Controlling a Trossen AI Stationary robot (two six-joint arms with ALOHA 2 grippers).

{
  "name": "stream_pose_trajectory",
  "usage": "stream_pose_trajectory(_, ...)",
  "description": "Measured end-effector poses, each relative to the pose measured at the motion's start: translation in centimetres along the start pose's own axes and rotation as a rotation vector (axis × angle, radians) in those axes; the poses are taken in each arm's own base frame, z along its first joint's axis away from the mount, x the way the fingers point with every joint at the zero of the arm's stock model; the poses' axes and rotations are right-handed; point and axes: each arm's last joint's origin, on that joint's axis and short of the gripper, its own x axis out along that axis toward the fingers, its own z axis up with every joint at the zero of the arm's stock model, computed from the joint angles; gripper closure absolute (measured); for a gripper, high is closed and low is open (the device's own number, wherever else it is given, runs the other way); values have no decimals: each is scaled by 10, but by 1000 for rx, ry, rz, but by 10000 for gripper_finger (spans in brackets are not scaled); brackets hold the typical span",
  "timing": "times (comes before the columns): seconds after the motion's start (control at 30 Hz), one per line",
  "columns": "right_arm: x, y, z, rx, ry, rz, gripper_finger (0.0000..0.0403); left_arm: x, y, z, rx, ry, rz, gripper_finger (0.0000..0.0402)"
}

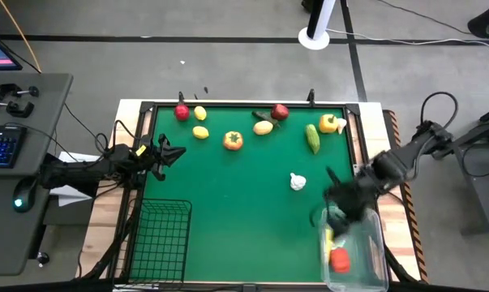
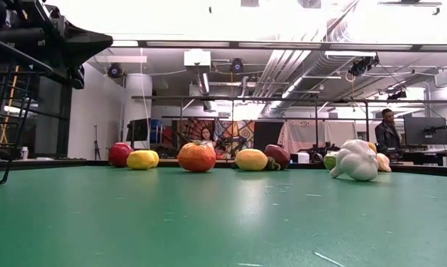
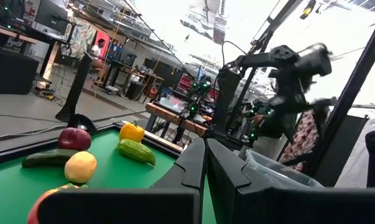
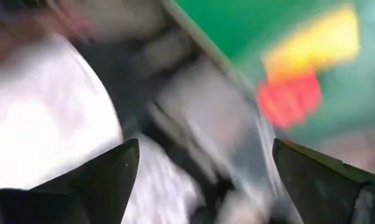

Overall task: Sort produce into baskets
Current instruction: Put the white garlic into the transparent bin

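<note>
High view: green bench carries a black wire basket at its near left corner and a clear plastic basket at its near right corner, the landmark used here. Inside the clear basket lie a red piece and a yellow piece. Right end effector hangs over the clear basket's far end, fingers spread, holding nothing. White garlic sits alone between the clear basket and the far row: red apple, two lemons, orange tomato, yellow potato, a second red fruit, green cucumber, yellow pepper. Left end effector waits at the bench's left edge, well apart from the clear basket. Low view: garlic stands nearest, the row behind it. Left wrist view: fingers pressed together, empty; clear basket just beyond them. Right wrist view: blurred; spread fingers, red and yellow patches at upper right.
</note>
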Motion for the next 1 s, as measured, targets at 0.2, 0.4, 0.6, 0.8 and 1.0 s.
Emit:
stream_pose_trajectory(0.2, -16, -12, 51, -31, -592, -153, 49, 0, 0, 0, 0, -1, 0, 398)
stream_pose_trajectory(0.4, -11, -14, 79, -74, -829, -339, 49, 0, 0, 0, 0, 0, 0, 398)
stream_pose_trajectory(0.6, 17, -18, 99, -140, -629, -516, 49, 0, 0, 0, 0, 0, 0, 398)
stream_pose_trajectory(0.8, 52, -39, 141, -62, -382, -789, 49, 0, 0, 0, 0, 0, 0, 398)
stream_pose_trajectory(1.0, 80, -58, 185, 1, -159, -819, 49, 0, 0, 0, 0, 0, 0, 398)
